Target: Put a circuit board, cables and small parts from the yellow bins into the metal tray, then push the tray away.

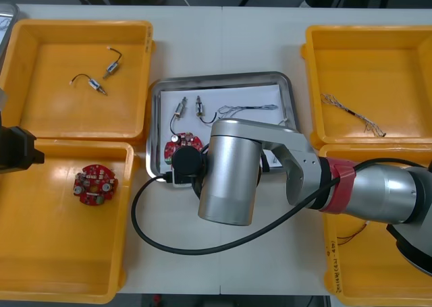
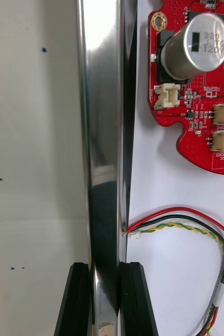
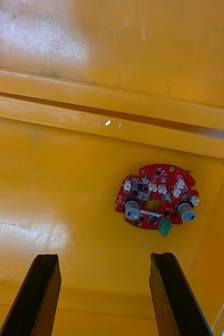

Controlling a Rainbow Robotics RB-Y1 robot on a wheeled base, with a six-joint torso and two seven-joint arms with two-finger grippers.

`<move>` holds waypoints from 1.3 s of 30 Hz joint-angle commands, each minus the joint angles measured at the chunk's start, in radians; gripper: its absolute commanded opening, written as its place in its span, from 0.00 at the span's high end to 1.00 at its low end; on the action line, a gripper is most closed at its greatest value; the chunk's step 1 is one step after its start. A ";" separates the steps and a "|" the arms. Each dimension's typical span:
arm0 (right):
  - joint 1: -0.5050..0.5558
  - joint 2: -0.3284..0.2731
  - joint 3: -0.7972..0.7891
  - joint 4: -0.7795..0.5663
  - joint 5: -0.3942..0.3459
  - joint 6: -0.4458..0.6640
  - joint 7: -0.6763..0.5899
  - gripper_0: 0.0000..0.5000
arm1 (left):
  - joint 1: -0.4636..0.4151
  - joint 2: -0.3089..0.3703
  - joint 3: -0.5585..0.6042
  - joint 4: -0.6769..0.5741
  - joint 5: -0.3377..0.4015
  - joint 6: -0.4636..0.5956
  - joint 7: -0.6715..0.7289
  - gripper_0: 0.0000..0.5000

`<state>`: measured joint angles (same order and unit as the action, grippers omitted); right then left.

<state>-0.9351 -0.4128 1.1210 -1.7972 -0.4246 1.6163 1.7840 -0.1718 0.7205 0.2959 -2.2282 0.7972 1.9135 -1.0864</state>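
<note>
The metal tray (image 1: pixel 223 77) with a white inside lies between the yellow bins. In it are a round red circuit board (image 1: pixel 182 145), two small metal parts (image 1: pixel 181 108), a blue and white cable (image 1: pixel 246 109) and a red, black and yellow cable (image 2: pixel 195 223). My right gripper (image 1: pixel 181 175) is at the middle of the tray's near edge. In the right wrist view my right gripper (image 2: pixel 107 299) is shut on the shiny tray rim (image 2: pixel 104 131), one finger outside and one inside. The circuit board (image 2: pixel 201 79) lies just past the cable. My left gripper (image 3: pixel 106 294) hangs open over the near left bin.
A second red circuit board (image 1: pixel 95 184) lies in the near left bin (image 1: pixel 40 266). The far left bin (image 1: pixel 40 30) holds two small metal parts (image 1: pixel 111 65) with black wires. A thin cable (image 1: pixel 354 115) lies in the far right bin (image 1: pixel 405 37). A black hose (image 1: pixel 145 236) loops over the table.
</note>
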 commanded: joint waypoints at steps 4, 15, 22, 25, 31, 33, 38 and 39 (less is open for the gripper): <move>-0.077 -0.001 0.013 0.039 -0.008 -0.024 0.049 1.00 | 0.015 0.043 0.028 -0.033 -0.004 0.006 -0.081 0.00; -0.152 0.011 0.013 0.130 -0.057 -0.049 0.064 1.00 | 0.015 0.043 0.028 -0.033 -0.004 0.006 -0.081 0.00; -0.191 0.034 0.013 0.187 -0.059 -0.070 0.092 1.00 | 0.015 0.043 0.028 -0.033 -0.004 0.006 -0.081 0.00; -0.203 0.037 0.013 0.202 -0.060 -0.078 0.098 1.00 | 0.015 0.043 0.028 -0.033 -0.004 0.006 -0.081 0.00; -0.225 0.043 0.013 0.242 -0.060 -0.101 0.112 1.00 | 0.015 0.043 0.028 -0.033 -0.004 0.006 -0.081 0.00; -0.231 0.046 0.011 0.253 -0.060 -0.108 0.115 1.00 | 0.015 0.043 0.028 -0.033 -0.004 0.006 -0.081 0.00; -0.245 0.046 0.005 0.291 -0.063 -0.136 0.123 1.00 | 0.015 0.043 0.028 -0.033 -0.004 0.006 -0.081 0.00; -0.245 0.046 0.000 0.295 -0.063 -0.141 0.124 1.00 | 0.015 0.043 0.028 -0.033 -0.004 0.006 -0.081 0.00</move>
<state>-1.1261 -0.3893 1.1217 -1.5109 -0.4782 1.4928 1.8748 -0.1718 0.7206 0.2959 -2.2283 0.7972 1.9135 -1.0864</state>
